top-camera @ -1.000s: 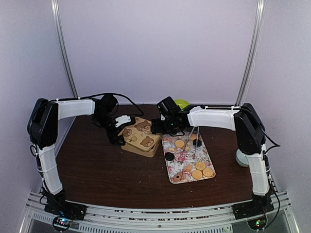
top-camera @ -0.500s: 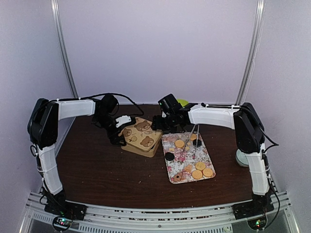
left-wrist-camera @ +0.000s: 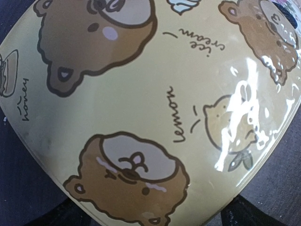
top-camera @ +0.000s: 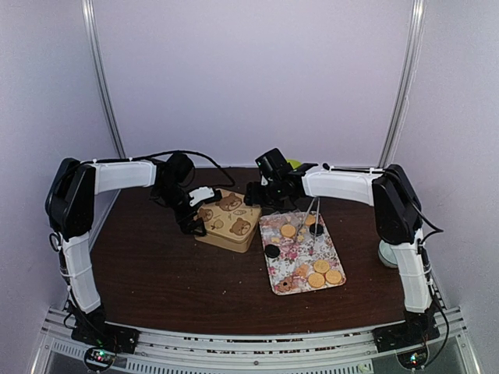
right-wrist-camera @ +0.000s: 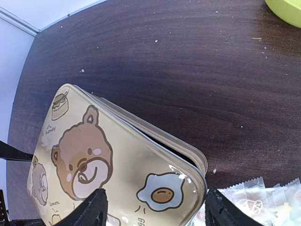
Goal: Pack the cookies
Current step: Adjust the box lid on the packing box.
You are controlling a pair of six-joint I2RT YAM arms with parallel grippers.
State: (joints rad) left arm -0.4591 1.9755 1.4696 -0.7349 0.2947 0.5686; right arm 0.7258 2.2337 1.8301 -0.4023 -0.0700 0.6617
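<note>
Top view: nothing looks packed yet; your cookies [top-camera: 320, 266] lie on the tray [top-camera: 300, 249], beside the lidded tin [top-camera: 228, 220]. Left wrist: left gripper [left-wrist-camera: 155, 214] is spread wide across the tin's corner. Right wrist: right gripper [right-wrist-camera: 156, 209] straddles the lid [right-wrist-camera: 117, 165], slightly ajar; grip and contents unclear

Cookies [top-camera: 320, 266] are lying flat and loose on floral tray [top-camera: 296, 251]. Three round tan ones are clustering at its 5 o'clock, two tan plus one dark at 12, another dark at 9.
</note>
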